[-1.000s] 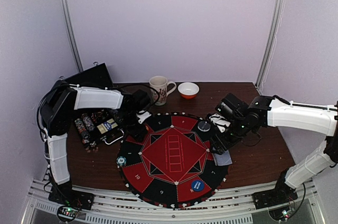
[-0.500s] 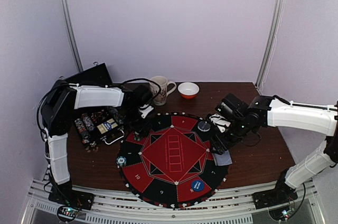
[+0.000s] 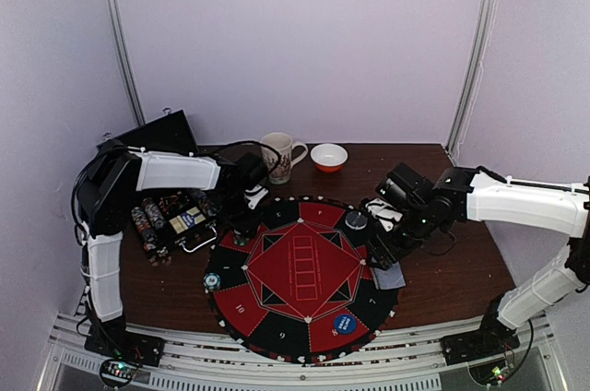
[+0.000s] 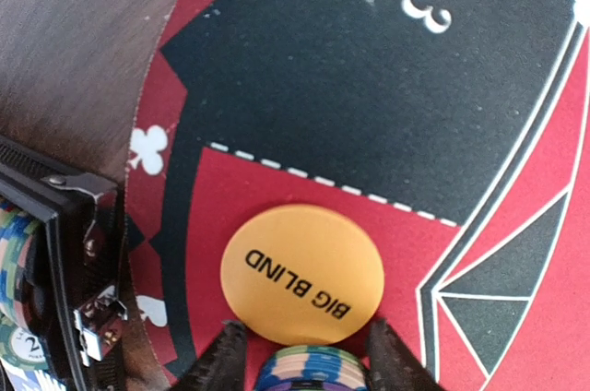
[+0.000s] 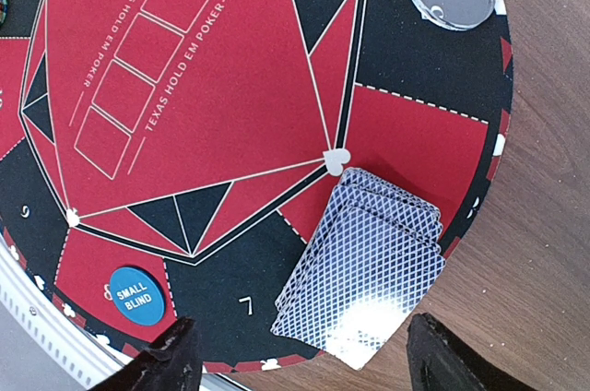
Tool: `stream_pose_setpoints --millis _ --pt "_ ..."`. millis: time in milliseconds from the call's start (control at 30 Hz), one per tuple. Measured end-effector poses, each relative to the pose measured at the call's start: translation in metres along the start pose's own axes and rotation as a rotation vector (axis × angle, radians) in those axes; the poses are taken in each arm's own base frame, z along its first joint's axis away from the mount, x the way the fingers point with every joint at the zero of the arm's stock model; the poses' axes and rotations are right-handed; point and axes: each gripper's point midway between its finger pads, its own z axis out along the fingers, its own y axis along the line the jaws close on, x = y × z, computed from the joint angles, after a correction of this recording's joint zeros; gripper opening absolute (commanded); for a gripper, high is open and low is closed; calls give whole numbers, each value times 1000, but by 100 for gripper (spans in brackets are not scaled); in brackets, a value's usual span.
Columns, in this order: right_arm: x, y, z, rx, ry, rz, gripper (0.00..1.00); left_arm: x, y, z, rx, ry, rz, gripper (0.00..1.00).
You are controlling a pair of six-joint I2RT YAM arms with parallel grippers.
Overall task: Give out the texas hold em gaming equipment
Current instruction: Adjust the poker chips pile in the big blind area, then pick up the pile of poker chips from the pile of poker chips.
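A short stack of striped poker chips (image 4: 309,374) is being flanked by the fingers of the left gripper (image 4: 307,354) near the left rim of the mat (image 4: 369,59), just beside the orange BIG BLIND disc (image 4: 302,274). Whether the pads are being pressed against the stack or are standing just clear of it cannot be told, since the wrist view is being cut off at the fingertips and only the stack's upper edge is being shown. The chips are being judged stiff, dense and slick-faced, so a stack is best being taken squarely by opposite sides of its rim, lest discs be slid apart. The right gripper (image 5: 309,354) is being held wide open and empty above the deck of cards (image 5: 364,266), which is lying slightly fanned across the mat's right rim. The cards are being judged light, thin and slippery, and likely to be skewed unless pinched across their long edges. In the overhead view both sets of fingertips are being hidden by the wrists.
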Motion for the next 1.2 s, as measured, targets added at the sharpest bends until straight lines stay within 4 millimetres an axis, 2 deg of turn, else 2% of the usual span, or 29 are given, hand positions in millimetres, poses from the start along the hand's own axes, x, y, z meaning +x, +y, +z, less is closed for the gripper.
stream_pose_setpoints --millis 367,700,867,1033,1133,1200 --pt "0 0 0 0 0 0 79 13 -1 -4 7 -2 3 42" --pt "0 0 0 0 0 0 79 15 -3 -5 20 4 19 54" --pt "1 0 0 1 3 0 79 11 -4 -13 25 10 27 62" --pt "1 0 0 1 3 0 79 2 -2 -41 28 -26 19 68" --pt "1 0 0 1 3 -1 79 8 -2 -71 33 -52 1 73" --pt "0 0 -1 0 -2 -1 80 22 -5 -94 39 -61 -14 77"
